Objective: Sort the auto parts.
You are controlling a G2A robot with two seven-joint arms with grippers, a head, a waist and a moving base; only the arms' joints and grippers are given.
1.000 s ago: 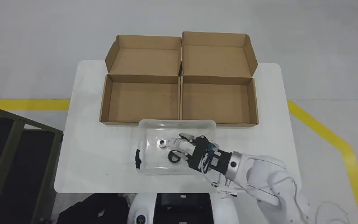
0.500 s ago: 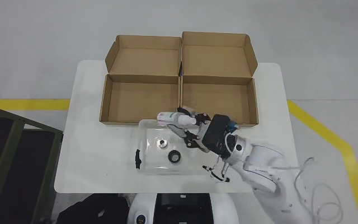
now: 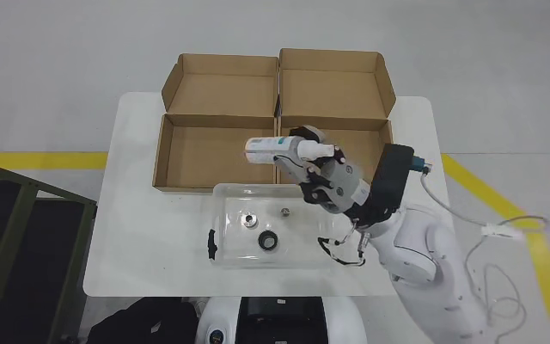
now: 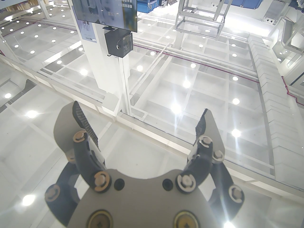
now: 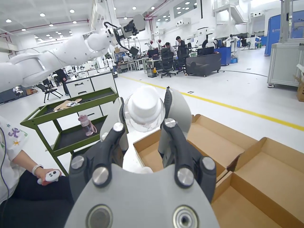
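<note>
Nearest the robot, a clear plastic tub (image 3: pixel 225 193) sits on the white surface (image 3: pixel 146 215). A small metal disc (image 3: pixel 248 220), a black ring (image 3: pixel 269 242) and a tiny bolt (image 3: pixel 284 212) lie apart on its floor, and a black strip (image 3: pixel 210 243) hugs one end wall. Just beyond the tub, the right jaws are clamped on the shoulder of a white bottle (image 3: pixel 275 147), its white cap (image 5: pixel 144 106) facing back toward the wrist. The bottle is held on its side in the air, over the seam where two open cardboard boxes meet, its body reaching over the left box (image 3: pixel 215 159) and its cap end over the right box (image 3: pixel 339 163). Both boxes stand side by side with lids folded back. The left arm (image 5: pixel 71 46) is raised high, its jaws spread wide and holding nothing, pointed at the ceiling.
</note>
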